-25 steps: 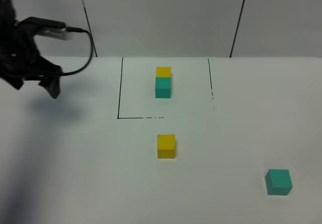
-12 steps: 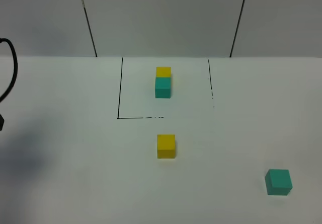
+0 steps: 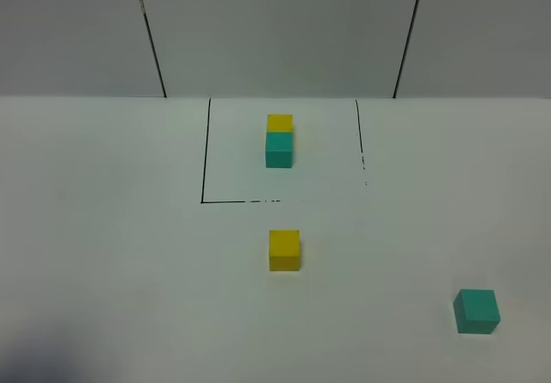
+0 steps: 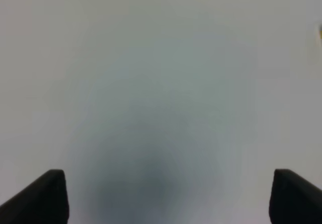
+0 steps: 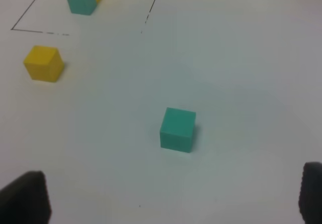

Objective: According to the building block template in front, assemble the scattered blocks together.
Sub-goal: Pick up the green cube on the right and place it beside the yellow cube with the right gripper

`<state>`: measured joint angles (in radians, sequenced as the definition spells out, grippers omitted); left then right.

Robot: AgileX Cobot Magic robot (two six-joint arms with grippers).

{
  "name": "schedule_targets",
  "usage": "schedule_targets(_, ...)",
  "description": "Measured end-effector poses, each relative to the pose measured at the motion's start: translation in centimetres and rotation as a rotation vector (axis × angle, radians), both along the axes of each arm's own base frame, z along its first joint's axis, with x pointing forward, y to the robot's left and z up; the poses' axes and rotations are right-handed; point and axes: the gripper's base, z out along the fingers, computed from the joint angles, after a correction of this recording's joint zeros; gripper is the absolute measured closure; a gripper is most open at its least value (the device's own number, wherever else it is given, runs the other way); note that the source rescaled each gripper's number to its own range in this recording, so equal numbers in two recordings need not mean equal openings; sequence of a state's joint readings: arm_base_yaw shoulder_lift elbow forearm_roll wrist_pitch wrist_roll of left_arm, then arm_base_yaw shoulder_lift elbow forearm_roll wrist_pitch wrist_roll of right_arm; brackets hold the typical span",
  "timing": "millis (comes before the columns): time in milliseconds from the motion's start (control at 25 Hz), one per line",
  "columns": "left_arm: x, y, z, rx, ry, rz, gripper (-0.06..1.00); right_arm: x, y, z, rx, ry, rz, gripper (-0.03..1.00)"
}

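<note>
Inside a thin black outline [image 3: 205, 155] drawn toward the far side of the white table [image 3: 103, 245], the building block template [image 3: 279, 141] is found: a small plain yellow cube joined to a teal-green one, with the yellow cube behind the teal as seen from the high camera. Nearer the camera, the scattered blocks [image 3: 285, 244] are seen as two plain matte cubes. The yellow block [image 3: 284, 252] is set just outside the outline's near edge, roughly in line with the template, and the teal block [image 3: 476, 311] lies well apart from it, toward the right near corner. The table is backed by pale grey wall panels [image 3: 275, 30] divided by dark seams. The left gripper [image 4: 168, 189] is held with its jaws wide apart, only bare table between them. The right gripper [image 5: 171, 189] is likewise spread wide, the teal block lying ahead of it, untouched.
</note>
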<state>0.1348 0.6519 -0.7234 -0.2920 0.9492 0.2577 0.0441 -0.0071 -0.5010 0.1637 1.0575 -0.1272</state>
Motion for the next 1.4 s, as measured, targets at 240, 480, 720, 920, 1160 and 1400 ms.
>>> schedule_targets(240,-5.1,-1.5,-1.0,0.018,-0.192,-0.143,0.11,0.0,0.0,0.0,0.0,0.0,0.0,-0.03)
schedule_targets(480,-8.2,-2.0,-1.5,0.037,-0.246,-0.212,0.11,0.0,0.0,0.0,0.0,0.0,0.0,-0.03)
schedule_targets(720,-9.3,-2.0,-3.7,0.05,-0.237,-0.221,0.11,0.0,0.0,0.0,0.0,0.0,0.0,-0.03)
schedule_targets(920,-10.2,-1.8,-4.1,0.084,-0.266,-0.212,0.15,0.0,0.0,0.0,0.0,0.0,0.0,-0.03)
schedule_targets(1160,-11.0,-1.4,-4.5,0.102,-0.287,-0.156,0.27,0.0,0.0,0.0,0.0,0.0,0.0,-0.03)
schedule_targets(1400,-11.5,-1.4,-4.7,0.107,-0.316,-0.141,0.39,0.0,0.0,0.0,0.0,0.0,0.0,-0.03)
